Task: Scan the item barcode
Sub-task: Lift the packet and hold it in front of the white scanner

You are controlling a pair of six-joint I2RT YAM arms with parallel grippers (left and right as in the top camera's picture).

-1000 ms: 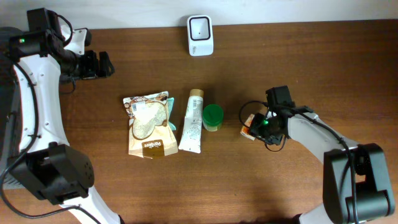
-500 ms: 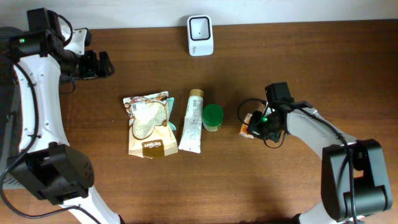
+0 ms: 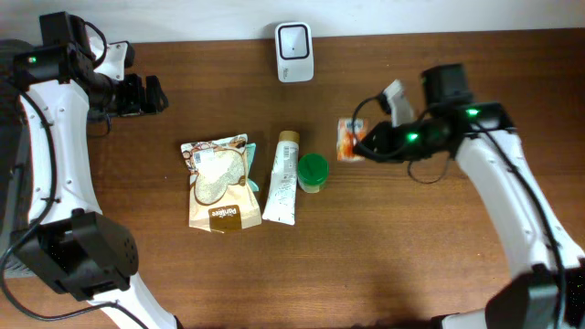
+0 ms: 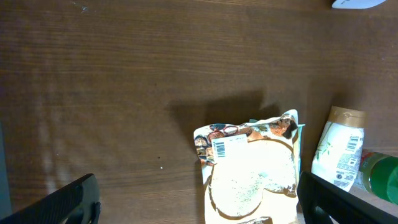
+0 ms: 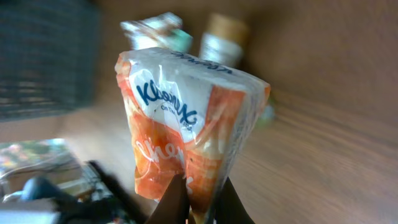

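Both arms same build: white shell links, black joint housings.
Left arm (image 3: 55, 137): green LED (image 3: 35, 59) on the upper joint, thin black cable (image 3: 30, 137) along the link, left gripper (image 3: 157, 95) all black.
Right arm (image 3: 507, 183): two green LEDs (image 3: 413, 137) near the wrist, black cable loops (image 3: 422, 172) hanging off it.
Bases (image 3: 87, 260): dark, rounded housings.
Left wrist cam: fingers (image 4: 68, 202) matte black, blocky, straight-edged.
Right wrist cam: fingertips (image 5: 171, 199) dark, narrow, tapered.
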